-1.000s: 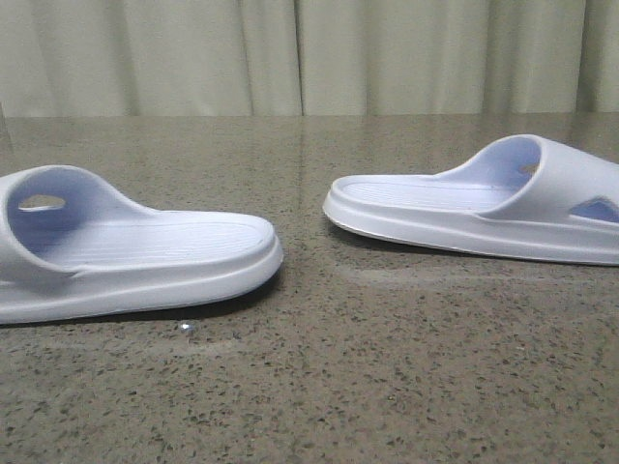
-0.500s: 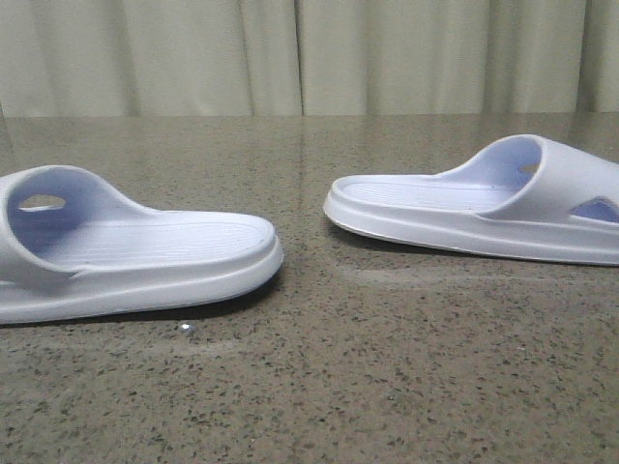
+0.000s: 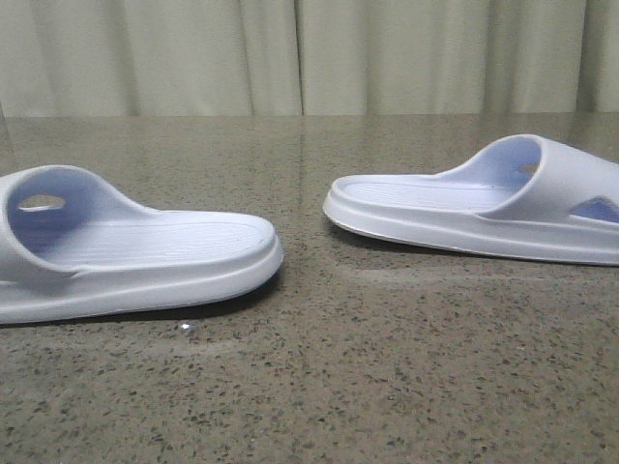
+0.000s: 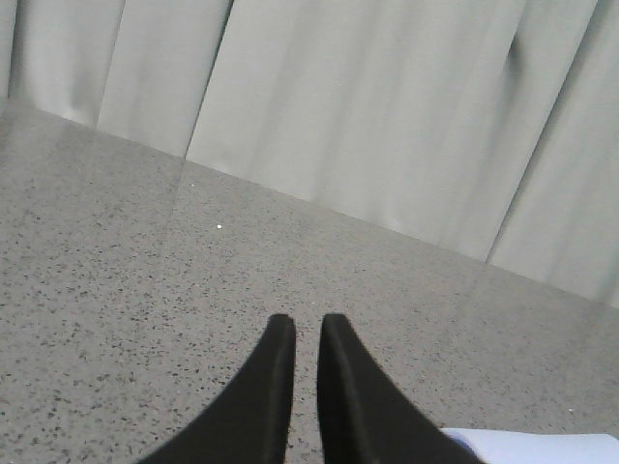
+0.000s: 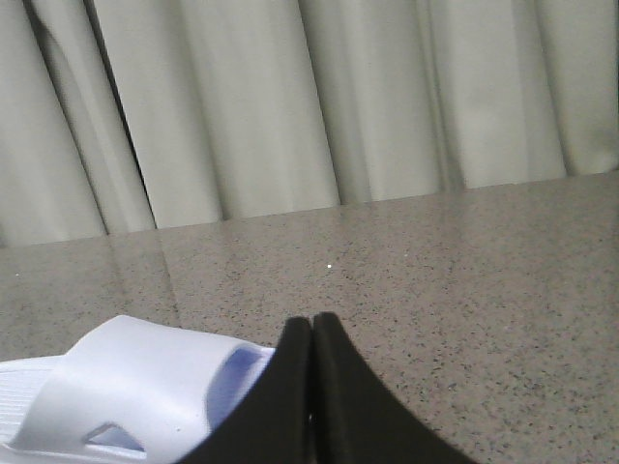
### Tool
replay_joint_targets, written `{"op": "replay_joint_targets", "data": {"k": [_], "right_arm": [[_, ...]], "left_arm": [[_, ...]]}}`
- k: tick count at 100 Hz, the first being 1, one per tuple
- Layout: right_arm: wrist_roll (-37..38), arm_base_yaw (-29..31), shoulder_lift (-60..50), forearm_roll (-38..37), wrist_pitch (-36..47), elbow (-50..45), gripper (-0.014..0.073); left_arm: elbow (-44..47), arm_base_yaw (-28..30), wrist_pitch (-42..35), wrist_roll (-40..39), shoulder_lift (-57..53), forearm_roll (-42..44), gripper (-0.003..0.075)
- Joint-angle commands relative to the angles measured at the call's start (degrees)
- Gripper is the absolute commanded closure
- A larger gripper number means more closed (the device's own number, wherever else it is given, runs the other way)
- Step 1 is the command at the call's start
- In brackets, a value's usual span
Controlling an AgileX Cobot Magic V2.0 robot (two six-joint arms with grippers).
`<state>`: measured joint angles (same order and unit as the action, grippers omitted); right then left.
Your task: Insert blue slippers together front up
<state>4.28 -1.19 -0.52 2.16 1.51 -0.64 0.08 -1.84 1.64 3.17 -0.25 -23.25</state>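
Two pale blue-white foam slippers lie flat on the speckled stone table (image 3: 319,387), soles down. The left slipper (image 3: 145,256) has its strap at the far left. The right slipper (image 3: 464,208) lies farther back with its strap at the right, showing a triangular cut-out. My left gripper (image 4: 302,324) is nearly shut with only a narrow slit between the fingers and holds nothing; a corner of a slipper (image 4: 542,449) shows beside it. My right gripper (image 5: 311,321) is shut and empty, just beside the strap of a slipper (image 5: 126,387). Neither gripper shows in the front view.
A pale pleated curtain (image 3: 309,53) hangs behind the table's far edge. A gap of bare table separates the two slippers. A small shiny speck (image 3: 185,329) lies in front of the left slipper.
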Motion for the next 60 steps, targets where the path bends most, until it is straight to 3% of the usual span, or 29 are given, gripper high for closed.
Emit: {"op": "replay_joint_targets", "data": {"k": [1,25,60], "right_arm": [[-0.19,0.29,-1.2,0.78,1.92,1.11,0.0701],[-0.19,0.29,-0.79,9.11,-5.09,5.77,0.07],[-0.19,0.29,6.53,9.65,-18.25,21.69,0.0698]], "left_arm": [[-0.33,-0.02,-3.0,-0.54,-1.62,-3.33,0.0705],[-5.38,-0.02,3.93,-0.54,-1.28,-4.97,0.0705],[-20.65,0.06,18.06,-0.54,8.57,-6.79,0.0705]]}}
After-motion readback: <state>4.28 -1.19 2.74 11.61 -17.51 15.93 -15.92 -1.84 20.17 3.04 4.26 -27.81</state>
